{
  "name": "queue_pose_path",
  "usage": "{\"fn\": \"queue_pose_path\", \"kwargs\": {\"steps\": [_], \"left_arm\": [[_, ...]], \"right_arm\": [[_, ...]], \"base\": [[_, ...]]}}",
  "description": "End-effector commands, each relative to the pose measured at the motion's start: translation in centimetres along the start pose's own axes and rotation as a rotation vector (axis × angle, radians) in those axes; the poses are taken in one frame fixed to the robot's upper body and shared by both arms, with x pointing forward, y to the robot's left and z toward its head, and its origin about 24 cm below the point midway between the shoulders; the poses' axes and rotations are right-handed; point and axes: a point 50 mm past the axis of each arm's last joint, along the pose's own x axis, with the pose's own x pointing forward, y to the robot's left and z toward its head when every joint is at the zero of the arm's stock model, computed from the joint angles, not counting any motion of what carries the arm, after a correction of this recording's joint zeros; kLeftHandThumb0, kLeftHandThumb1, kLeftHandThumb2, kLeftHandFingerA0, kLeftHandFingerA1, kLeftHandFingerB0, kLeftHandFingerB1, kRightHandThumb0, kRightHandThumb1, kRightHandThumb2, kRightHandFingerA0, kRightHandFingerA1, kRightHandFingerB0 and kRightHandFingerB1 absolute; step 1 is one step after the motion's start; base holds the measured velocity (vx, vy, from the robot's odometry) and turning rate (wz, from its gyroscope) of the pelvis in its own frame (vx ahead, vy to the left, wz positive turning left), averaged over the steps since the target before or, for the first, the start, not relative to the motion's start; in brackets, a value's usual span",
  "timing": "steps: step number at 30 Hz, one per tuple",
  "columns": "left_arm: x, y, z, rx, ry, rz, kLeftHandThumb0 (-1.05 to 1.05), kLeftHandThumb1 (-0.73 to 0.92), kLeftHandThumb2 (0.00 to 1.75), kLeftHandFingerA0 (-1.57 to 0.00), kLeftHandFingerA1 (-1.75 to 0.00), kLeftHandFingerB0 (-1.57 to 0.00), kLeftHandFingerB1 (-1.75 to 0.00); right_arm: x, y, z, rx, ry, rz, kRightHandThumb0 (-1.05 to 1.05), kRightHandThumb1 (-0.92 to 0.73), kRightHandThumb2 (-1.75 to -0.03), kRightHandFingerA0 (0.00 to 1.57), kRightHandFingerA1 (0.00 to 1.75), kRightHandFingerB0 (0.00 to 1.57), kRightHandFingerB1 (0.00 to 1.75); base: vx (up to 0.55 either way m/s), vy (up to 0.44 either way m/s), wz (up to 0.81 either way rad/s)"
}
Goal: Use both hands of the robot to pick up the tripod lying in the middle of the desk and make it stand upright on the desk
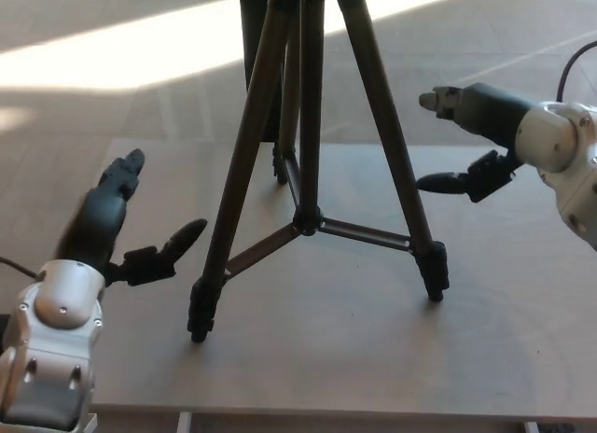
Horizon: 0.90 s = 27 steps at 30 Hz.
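Note:
The dark tripod (308,162) stands upright on the grey desk (326,358), its three legs spread, with feet at the front left, the right and the back; its top runs out of the picture. My left hand (117,228) hovers open to the left of the front-left leg, apart from it, fingers spread. Right of the right leg, my right hand (476,139) is open too, clear of the tripod. Neither hand touches anything.
A dark upright post (254,41) stands behind the desk, just behind the tripod. Beyond the desk lies a pale floor with a bright band of sunlight. A black cable runs from my right wrist at the picture's right edge.

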Motion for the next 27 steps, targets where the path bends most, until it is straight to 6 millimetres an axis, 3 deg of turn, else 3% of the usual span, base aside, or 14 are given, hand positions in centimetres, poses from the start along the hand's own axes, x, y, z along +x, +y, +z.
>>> {"fn": "queue_pose_path", "kwargs": {"steps": [1,4,5,6,8,13,14,18,19,22,23,24,25,27], "left_arm": [[-1.2,0.3,-2.3,-0.093,0.149,-0.121,-0.91,0.61,0.79,0.0,0.0,0.0,0.0],[-1.7,0.2,-2.9,-0.121,0.17,-0.131,-0.9,0.61,0.79,0.0,0.0,0.0,0.0],[-2.1,0.4,-3.4,-0.111,0.169,-0.136,-0.88,0.63,0.8,0.0,0.0,0.0,0.0],[-2.5,0.7,-3.8,-0.107,0.174,-0.136,-0.9,0.62,0.81,0.0,0.0,0.0,0.0],[-2.8,1.1,-4.2,-0.093,0.172,-0.134,-0.92,0.74,0.63,0.0,0.0,0.0,0.0],[-5.5,4.8,-6.6,-0.094,0.198,-0.121,-0.89,0.81,0.72,0.0,0.0,0.0,0.0],[-7.4,7.5,-8.0,-0.164,0.229,-0.088,-0.84,0.78,0.73,0.0,0.0,0.0,0.0],[-10.3,11.2,-10.5,-0.229,0.287,-0.014,-0.91,0.78,0.63,0.0,0.0,0.0,0.0],[-13.2,13.7,-12.5,-0.348,0.326,0.108,-1.02,0.63,0.98,0.0,-0.22,0.0,0.0],[-13.8,13.9,-12.9,-0.364,0.333,0.119,-1.02,0.63,0.98,0.0,-0.22,0.0,0.0],[-16.7,15.9,-14.2,-0.407,0.343,0.241,-0.88,0.78,0.64,0.0,0.0,0.0,0.0],[-18.0,16.8,-14.7,-0.422,0.345,0.295,-0.88,0.78,0.64,0.0,0.0,0.0,0.0],[-18.8,17.3,-15.0,-0.456,0.355,0.334,-1.05,0.69,1.02,0.0,-0.2,0.0,0.0],[-21.1,18.7,-16.0,-0.49,0.354,0.45,-1.02,0.68,1.02,0.0,-0.21,0.0,0.0]], "right_arm": [[-1.5,1.7,-3.0,0.058,0.069,0.093,-1.05,-0.69,-0.62,0.0,0.0,0.0,0.0],[-1.9,2.1,-3.3,0.052,0.073,0.087,-1.05,-0.7,-0.63,0.0,0.0,0.0,0.0],[-2.6,2.1,-3.9,0.061,0.077,0.085,-1.05,-0.58,-0.83,0.0,0.0,0.0,0.0],[-3.0,2.0,-4.4,0.057,0.073,0.081,-1.05,-0.71,-0.64,0.0,0.0,0.0,0.0],[-3.5,2.0,-4.7,0.057,0.08,0.082,-1.05,-0.72,-0.63,0.0,0.0,0.0,0.0],[-7.9,1.1,-8.8,0.119,0.105,0.049,-1.05,-0.77,-0.67,0.0,0.0,0.0,0.0],[-10.8,0.3,-11.4,0.224,0.121,0.02,-1.05,-0.82,-0.64,0.0,0.0,0.0,0.0],[-15.3,-0.4,-14.9,0.341,0.153,-0.055,-0.98,-0.85,-0.68,0.0,0.0,0.0,0.0],[-19.3,-0.4,-19.2,0.535,0.201,-0.167,-1.04,-0.8,-0.67,0.0,0.0,0.0,0.0],[-20.1,-0.2,-19.6,0.553,0.205,-0.177,-1.04,-0.8,-0.67,0.0,0.0,0.0,0.0],[-24.5,1.1,-23.3,0.628,0.347,-0.315,-1.03,-0.8,-0.7,0.0,0.0,0.0,0.05],[-26.7,1.7,-24.7,0.653,0.414,-0.374,-1.03,-0.8,-0.7,0.0,0.0,0.0,0.05],[-27.9,2.2,-25.4,0.687,0.436,-0.418,-1.05,-0.67,-1.06,0.0,0.16,0.0,0.01],[-31.6,4.3,-27.7,0.775,0.548,-0.523,-1.05,-0.66,-1.05,0.0,0.15,0.0,0.01]], "base": [[0.0,0.0,0.0],[0.0,0.0,0.0],[0.0,0.0,0.0],[0.0,0.0,0.0],[0.0,0.0,0.0],[0.0,0.0,0.0],[0.0,0.0,0.0],[0.0,0.0,0.0],[0.0,0.0,0.0],[0.0,0.0,0.0],[0.0,0.0,0.0],[0.0,0.0,0.0],[0.0,0.0,0.0],[0.0,0.0,0.0]]}}
